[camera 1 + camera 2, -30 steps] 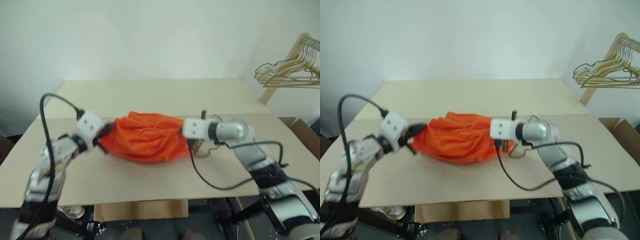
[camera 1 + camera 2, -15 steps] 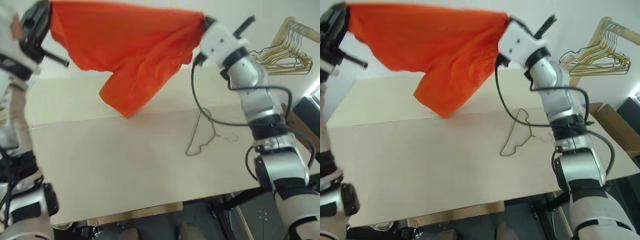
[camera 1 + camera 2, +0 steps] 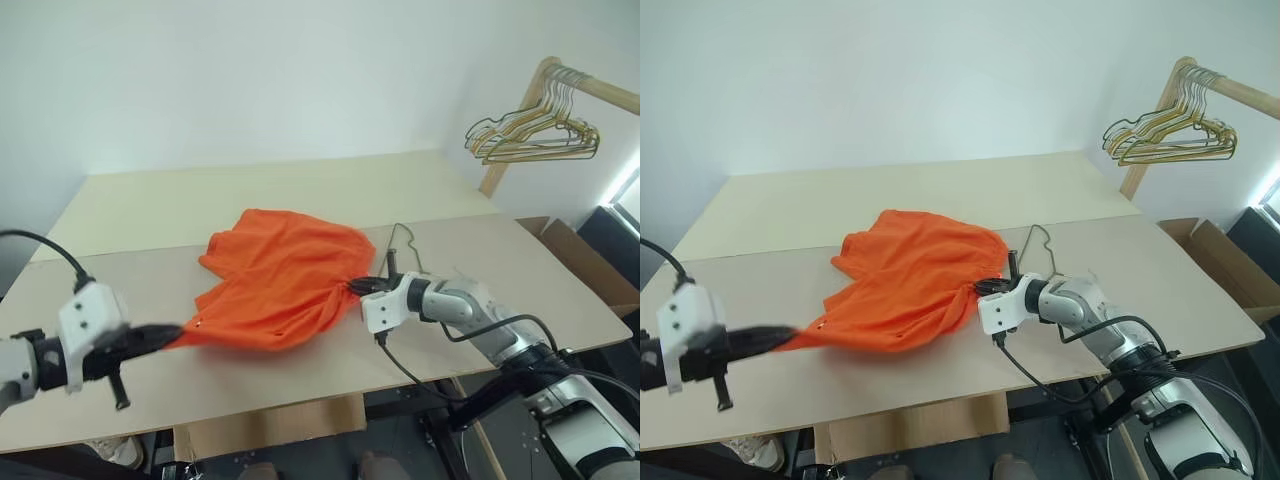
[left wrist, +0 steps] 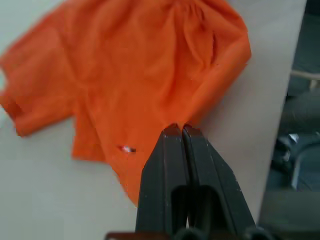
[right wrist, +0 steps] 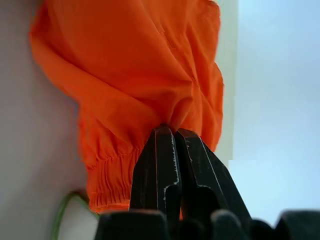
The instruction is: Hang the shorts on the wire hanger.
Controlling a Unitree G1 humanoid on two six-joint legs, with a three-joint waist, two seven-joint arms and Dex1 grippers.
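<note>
My left wrist view shows a tiny tag [image 4: 127,149] on the shorts [image 3: 280,280]; both grippers [image 3: 165,333] [image 3: 352,287] pinch the shorts on the tan table [image 3: 300,180].

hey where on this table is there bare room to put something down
Bare: the far half of the table behind the shorts, and the right end beyond the wire hanger. Crowded: the front middle, where both grippers hold the shorts.
</note>
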